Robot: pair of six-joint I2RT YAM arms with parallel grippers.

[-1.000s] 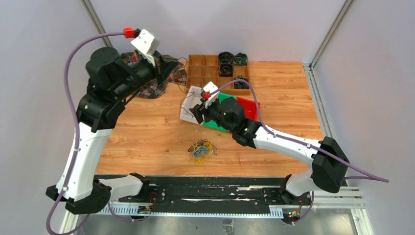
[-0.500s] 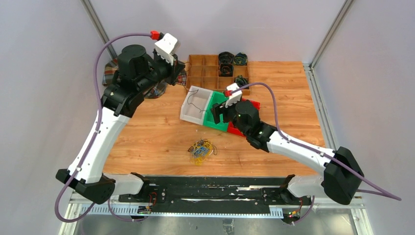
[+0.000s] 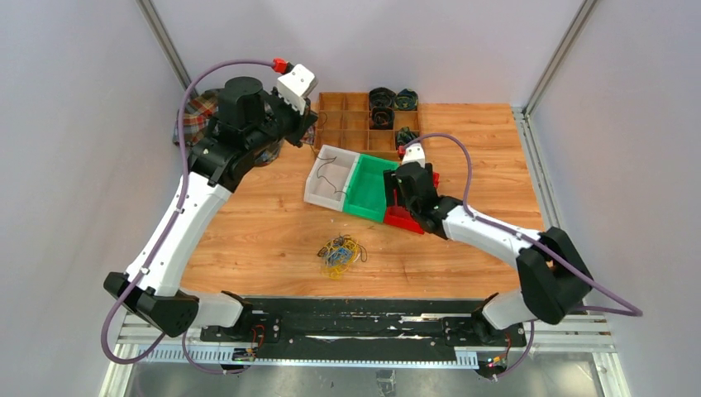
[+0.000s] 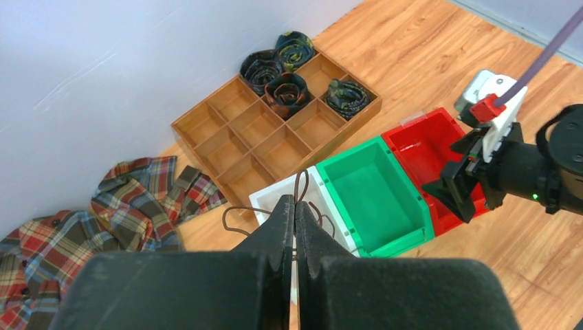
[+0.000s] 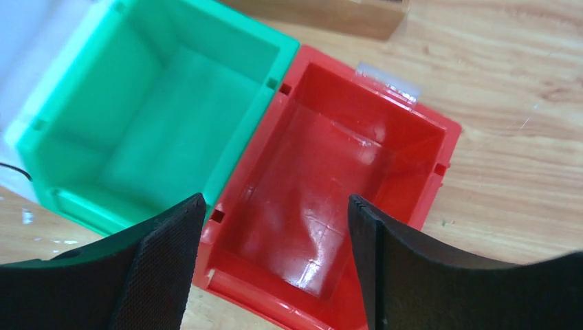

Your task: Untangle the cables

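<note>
My left gripper (image 4: 294, 206) is pinched shut on a thin dark cord (image 4: 300, 182), whose slack loops down into the white bin (image 3: 314, 197) touching the green bin's (image 3: 369, 186) left side. To finish well, I judge I should sink lower until the whole cord sits inside the walls, then let go, so no loop drapes over the rim. My right gripper (image 5: 275, 206) hangs wide open and empty over the red bin (image 5: 330, 172), against the green bin's right side. The cables (image 3: 340, 254), a yellow, black and blue clump, lie on the surface well apart from the green bin, on its near side. Behind the green bin stands the wooden tray (image 4: 261, 124) with dark rolled coils (image 4: 285, 93); its rim could snag a swinging cord. A plaid shirt (image 4: 103, 206) lies farther left.
</note>
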